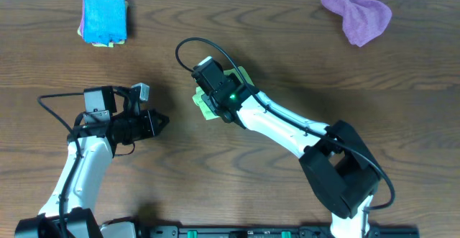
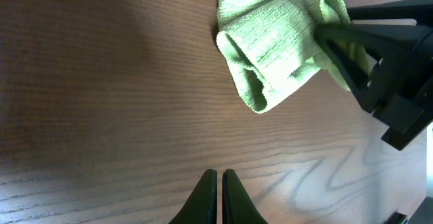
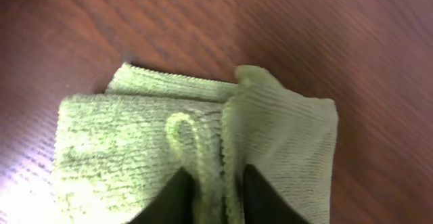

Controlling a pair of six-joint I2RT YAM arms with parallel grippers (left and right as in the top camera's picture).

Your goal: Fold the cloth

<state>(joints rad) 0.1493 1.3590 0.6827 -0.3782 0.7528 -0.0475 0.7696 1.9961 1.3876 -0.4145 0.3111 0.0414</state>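
A light green cloth lies folded on the wooden table, mostly hidden under my right wrist in the overhead view. It also shows in the left wrist view and the right wrist view. My right gripper is shut on a bunched edge of the green cloth. It also shows in the overhead view. My left gripper is shut and empty over bare table, left of the cloth. It also shows in the overhead view.
A folded blue cloth on a yellow one sits at the back left. A crumpled purple cloth lies at the back right. A black cable loops behind the right wrist.
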